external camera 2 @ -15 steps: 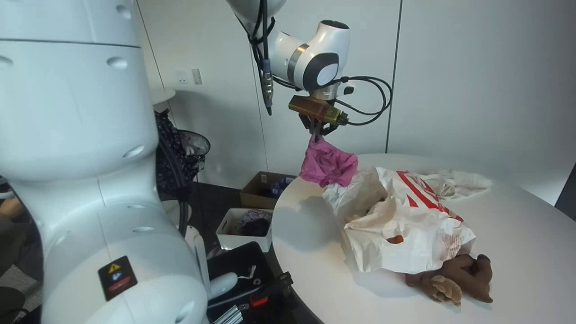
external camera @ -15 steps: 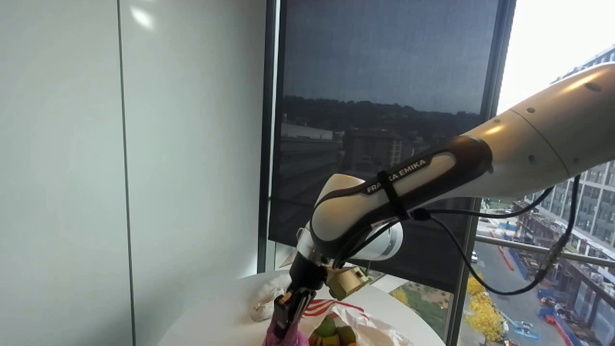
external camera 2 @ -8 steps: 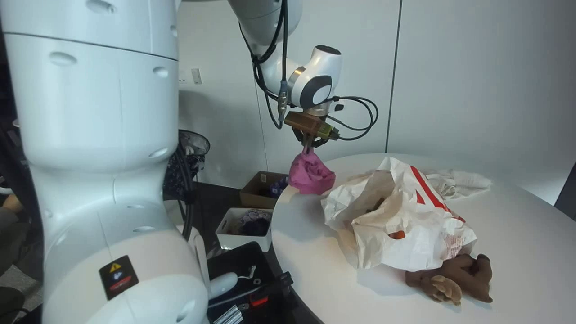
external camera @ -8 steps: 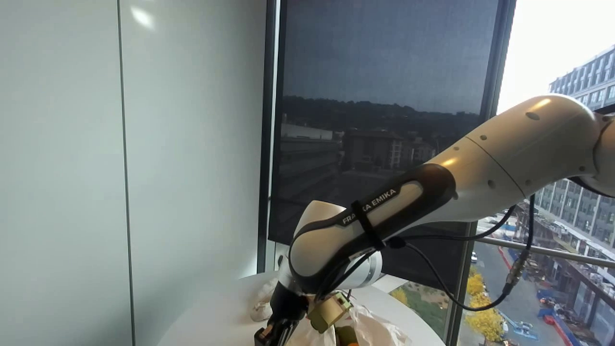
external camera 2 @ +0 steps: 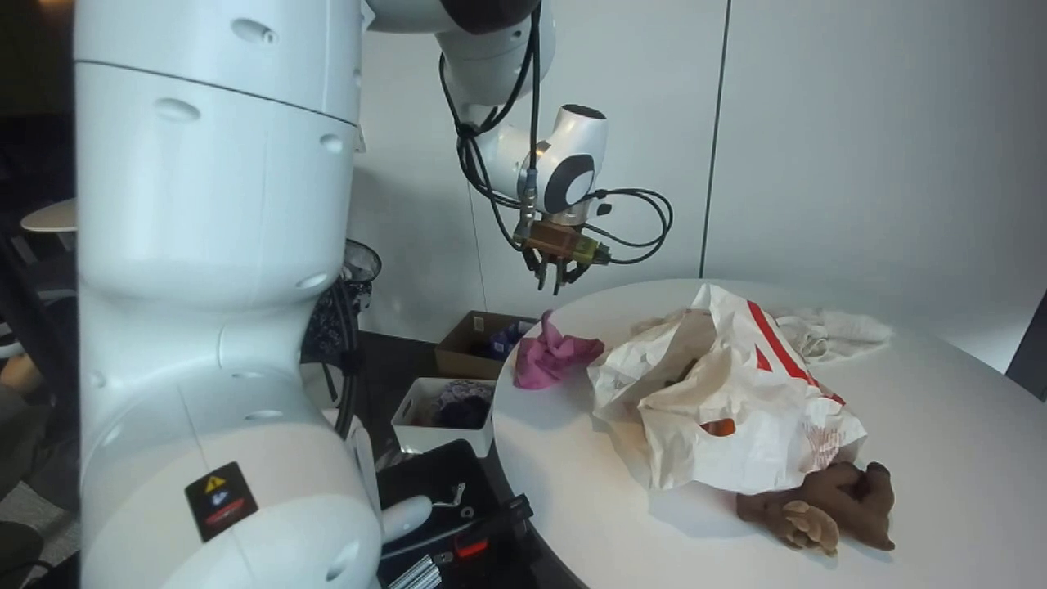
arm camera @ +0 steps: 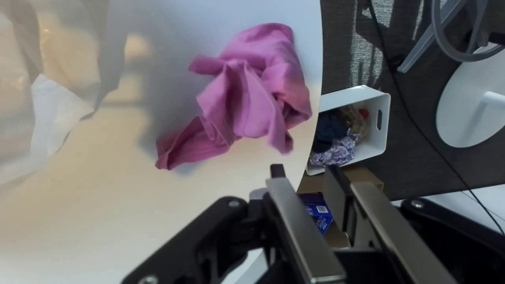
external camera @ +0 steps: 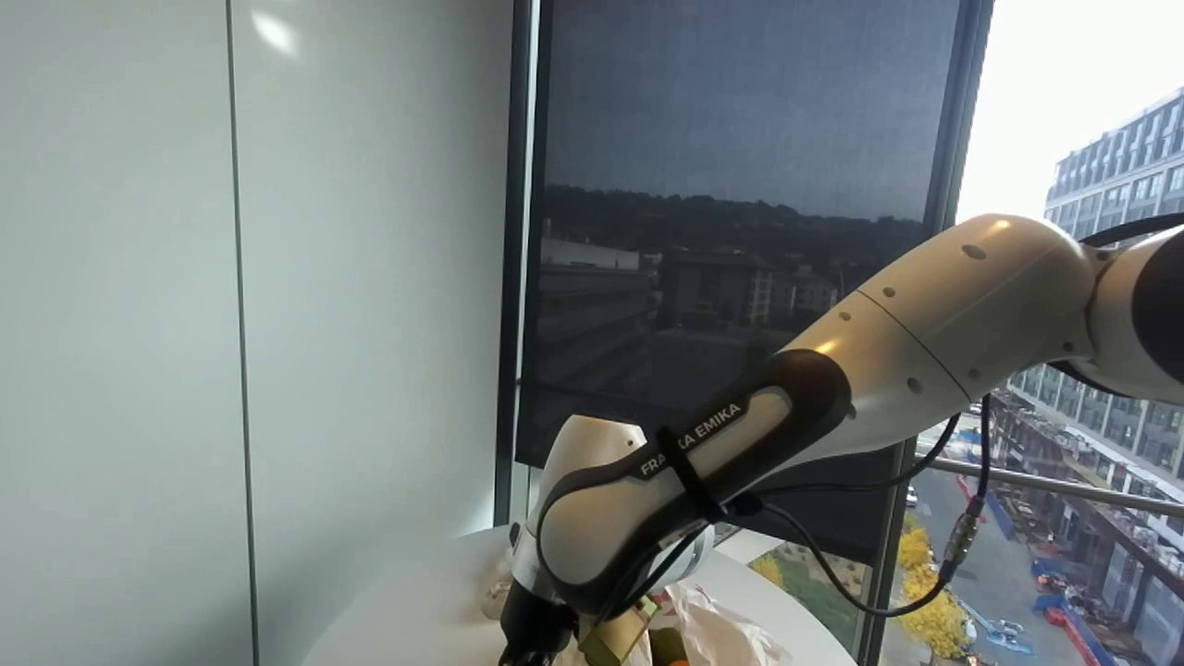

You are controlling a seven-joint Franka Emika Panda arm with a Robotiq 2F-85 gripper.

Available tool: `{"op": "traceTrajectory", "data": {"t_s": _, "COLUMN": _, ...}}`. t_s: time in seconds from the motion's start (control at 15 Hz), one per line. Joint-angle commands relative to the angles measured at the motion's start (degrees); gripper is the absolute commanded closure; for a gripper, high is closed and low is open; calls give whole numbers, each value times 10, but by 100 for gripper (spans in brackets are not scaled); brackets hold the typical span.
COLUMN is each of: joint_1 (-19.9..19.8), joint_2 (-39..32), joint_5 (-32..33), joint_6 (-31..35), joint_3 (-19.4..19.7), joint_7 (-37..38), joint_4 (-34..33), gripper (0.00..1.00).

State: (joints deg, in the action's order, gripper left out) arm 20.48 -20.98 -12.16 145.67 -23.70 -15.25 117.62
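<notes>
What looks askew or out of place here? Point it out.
The white bag lies slumped and crumpled on the table, mouth gaping, rather than standing upright. The pink cloth is bunched near the table's edge, clear of the fingers, which looks precarious; whether it fully rests there is unclear. No damage stands out.

My remote arm (external camera: 962, 314): rounded white shells (external camera 2: 213, 188), black strap (external camera: 689, 474) across FRANKA EMIKA lettering (external camera: 714, 425), looped black cables (external camera 2: 536, 98), yellow-triangled label (external camera 2: 221, 507). Gripper (arm camera: 305, 170) black; screws (arm camera: 233, 203); silver strips (arm camera: 303, 230).

Brown plush toy (external camera 2: 838, 495), white cloth (external camera 2: 834, 334), white bin (arm camera: 376, 136) (lilac bundle (arm camera: 338, 153) inside), cardboard box (external camera 2: 462, 362)
</notes>
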Motion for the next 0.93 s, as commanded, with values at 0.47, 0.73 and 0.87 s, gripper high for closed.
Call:
{"op": "traceTrajectory", "data": {"t_s": 0.47, "joint_1": -52, "joint_2": 91, "joint_5": 58, "joint_6": 2, "joint_3": 58, "joint_7": 52, "joint_4": 55, "gripper": 0}}
{"op": "traceTrajectory", "data": {"t_s": 0.73, "joint_1": -84, "joint_2": 116, "joint_5": 51, "joint_6": -35, "joint_3": 84, "joint_7": 61, "joint_4": 94, "gripper": 0}}
{"op": "traceTrajectory", "data": {"t_s": 0.87, "joint_1": -90, "joint_2": 114, "joint_5": 72, "joint_6": -27, "joint_3": 98, "joint_7": 60, "joint_4": 113, "gripper": 0}}
